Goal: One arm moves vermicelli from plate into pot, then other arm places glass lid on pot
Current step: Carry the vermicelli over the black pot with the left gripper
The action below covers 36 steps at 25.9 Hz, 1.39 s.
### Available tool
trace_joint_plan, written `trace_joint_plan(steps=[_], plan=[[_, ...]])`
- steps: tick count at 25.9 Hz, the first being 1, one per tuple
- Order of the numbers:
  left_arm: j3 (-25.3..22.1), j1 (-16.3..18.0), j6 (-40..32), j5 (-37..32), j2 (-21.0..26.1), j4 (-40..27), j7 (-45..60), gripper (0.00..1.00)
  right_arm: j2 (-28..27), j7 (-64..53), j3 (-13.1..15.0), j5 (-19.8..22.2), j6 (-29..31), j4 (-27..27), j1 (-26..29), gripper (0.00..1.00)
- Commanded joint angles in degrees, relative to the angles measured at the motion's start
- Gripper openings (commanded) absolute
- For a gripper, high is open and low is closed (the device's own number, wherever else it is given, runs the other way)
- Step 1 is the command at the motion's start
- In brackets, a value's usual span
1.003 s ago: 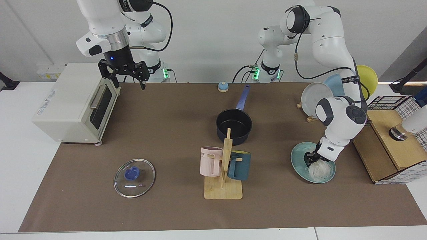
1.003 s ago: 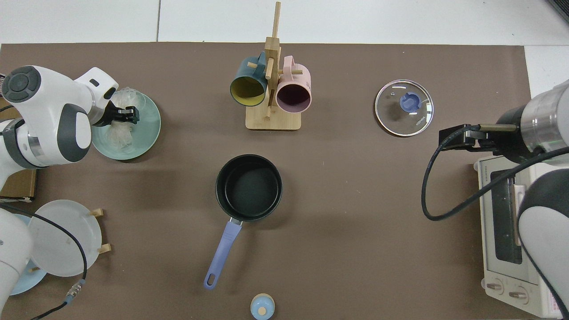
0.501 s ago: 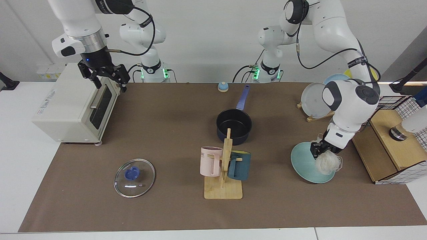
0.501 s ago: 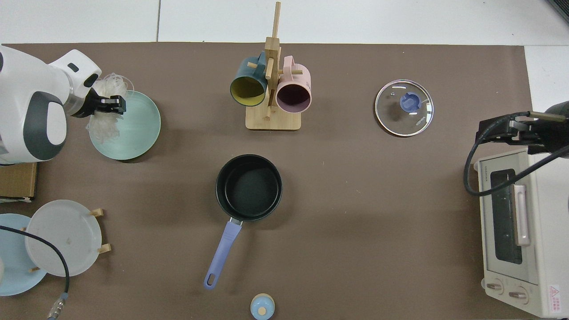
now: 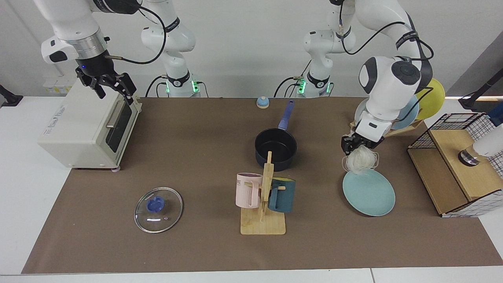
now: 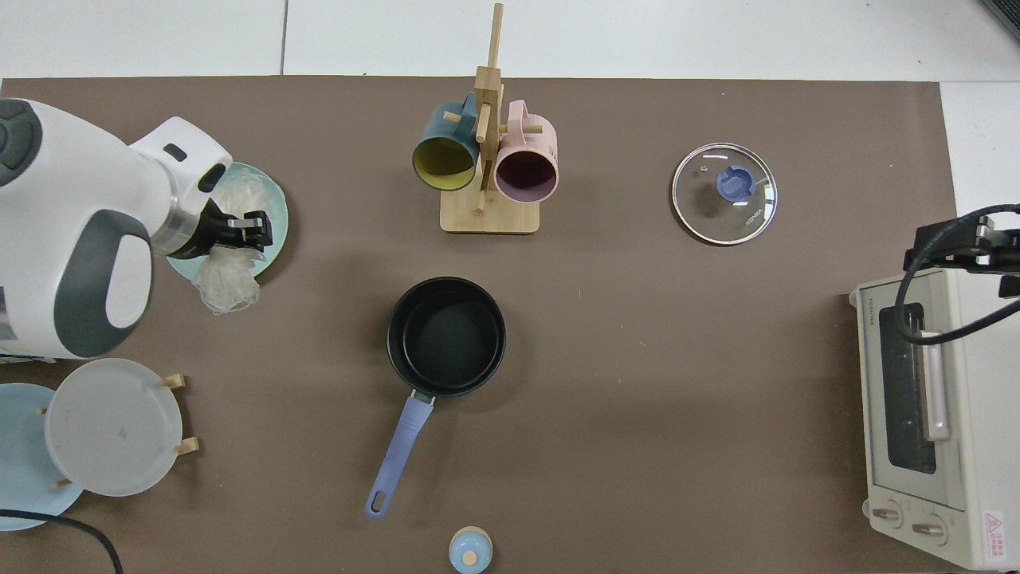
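So the left gripper [image 5: 357, 146] now has the vermicelli [image 5: 359, 162] fully off the plate [image 5: 369, 192]; a second ago it was pressed down into the noodles at the lower right of the facing view. The clump now dangles in the air above the plate's upper left edge, and the plate sits bare. In the top view the same gripper [image 6: 247, 233] shows at the middle left with strands [image 6: 227, 283] hanging past the plate's [image 6: 271, 199] lower edge, towards the pot. Meanwhile the right gripper [image 5: 112, 84] is swinging away to the upper left of the facing view, over the toaster oven [image 5: 84, 125], claws spread.
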<state>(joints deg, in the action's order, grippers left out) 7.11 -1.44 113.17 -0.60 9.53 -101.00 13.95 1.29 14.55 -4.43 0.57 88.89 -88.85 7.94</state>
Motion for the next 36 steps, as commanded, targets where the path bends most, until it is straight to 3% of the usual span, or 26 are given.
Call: trace_joint_plan(steps=[1, 7, 11, 17, 25, 36], plan=[[-0.7, -5.66, 0.91, -0.55, -3.82, -5.0, 7.83, 0.0, 0.56, -0.48, -0.76, -1.28, -0.99, -0.09, 0.41, 1.0], [-0.26, -13.92, 1.53, -0.02, -3.64, -4.91, 22.42, 0.0, 0.65, -0.48, -0.76, -1.28, -0.99, -0.09, 0.15, 1.0], [-0.17, -17.18, 2.84, 2.35, -3.55, -5.7, 27.17, 0.0, 0.56, -0.48, -0.76, -1.36, -0.99, -0.09, 0.5, 1.0], [-0.26, -23.33, 11.53, 2.35, -3.29, -12.28, 33.33, 0.0, 0.56, -0.57, -0.76, -1.36, -0.99, -0.09, 0.5, 1.0], [-0.26, -25.01, 20.77, 2.35, -2.5, -19.41, 33.68, 0.0, 0.65, -0.66, -1.2, -1.28, -1.26, 0.0, 0.5, 1.0], [-0.26, -25.01, 26.58, 2.27, 0.49, -21.79, 33.33, 0.0, -0.84, -3.12, -1.02, -0.66, -2.23, 1.57, 1.46, 1.0]])
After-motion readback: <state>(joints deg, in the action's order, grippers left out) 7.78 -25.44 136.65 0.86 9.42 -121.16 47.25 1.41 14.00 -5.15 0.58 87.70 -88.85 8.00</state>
